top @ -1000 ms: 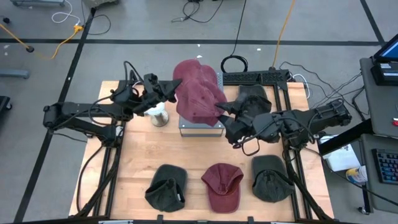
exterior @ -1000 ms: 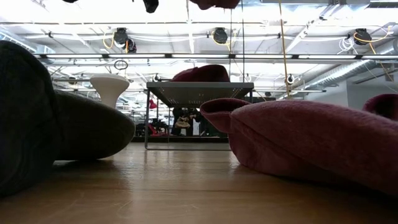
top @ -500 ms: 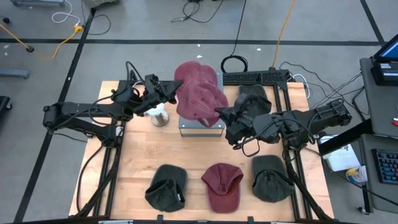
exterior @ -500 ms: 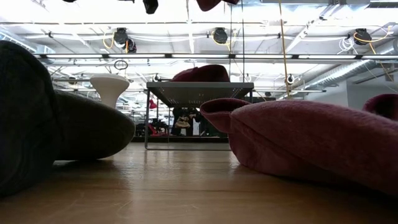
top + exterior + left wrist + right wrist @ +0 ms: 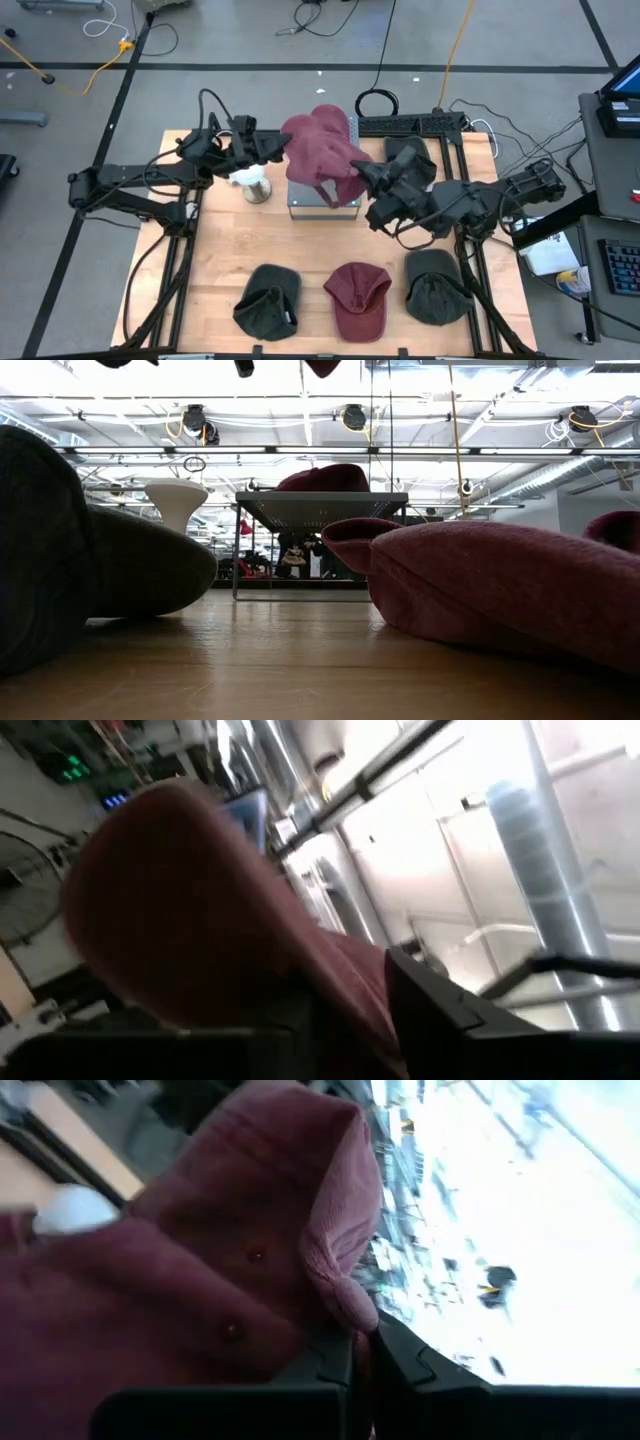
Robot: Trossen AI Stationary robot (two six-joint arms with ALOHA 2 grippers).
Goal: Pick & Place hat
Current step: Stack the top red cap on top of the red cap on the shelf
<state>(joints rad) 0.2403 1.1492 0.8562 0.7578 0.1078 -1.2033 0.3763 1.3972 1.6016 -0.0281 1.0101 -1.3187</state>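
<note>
Top-down cam: I get the whole bench (image 5: 225, 265) here. The maroon hat (image 5: 318, 152) hangs in the air over the grey stand (image 5: 322, 208) at the back middle, both arms reaching in from either side.
Low cam: only the very tips of the arms poke in along the upper edge. It does show a second maroon hat (image 5: 322, 479) lying on top of the stand, which the lifted one covers from above.
Right gripper (image 5: 357, 176): clamped on the lifted hat's lower right edge. My right wrist cam shows the fingers (image 5: 420, 1365) pinched tight on a fold of the fabric.
Left gripper (image 5: 272, 146): at the hat's left edge. Fabric sits between the fingers (image 5: 440, 1005) in the wrist cam, but I can't tell if it's gripping or letting go.
Arm pose: both stretched nearly flat toward the middle, wrists raised above the stand.
Front row: dark hat (image 5: 268, 300), another maroon hat (image 5: 358, 298), another dark hat (image 5: 436, 285).
Extras: white holder (image 5: 253, 182) left of the stand.
</note>
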